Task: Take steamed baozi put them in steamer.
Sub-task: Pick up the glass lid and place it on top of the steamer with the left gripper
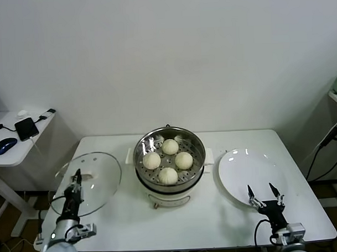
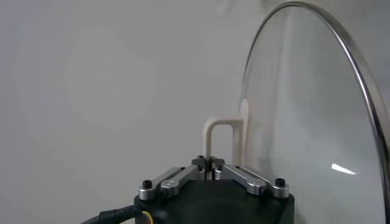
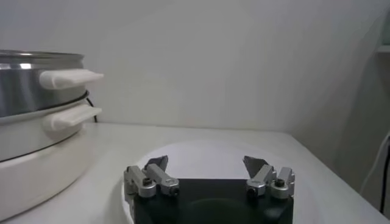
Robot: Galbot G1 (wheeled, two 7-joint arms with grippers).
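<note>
Baozi (image 1: 168, 161), four in all, are seen inside the steamer (image 1: 139, 144) at frame centre, with the left gripper (image 1: 77, 175) pressed together lower left and the right gripper (image 1: 265, 196) spread lower right.

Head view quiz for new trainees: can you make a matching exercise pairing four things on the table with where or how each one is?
Things:
1. four cream-white round baozi
2. round glass lid
3. flat white plate
4. right tool

States:
A. open, over the plate's near edge
B. bare, on the robot's right of the shiny steel steamer
C. on the perforated tray inside the steamer
D. on the robot's left of the steamer, the shut left tool at its handle

Pairs: 1-C, 2-D, 3-B, 4-A
</note>
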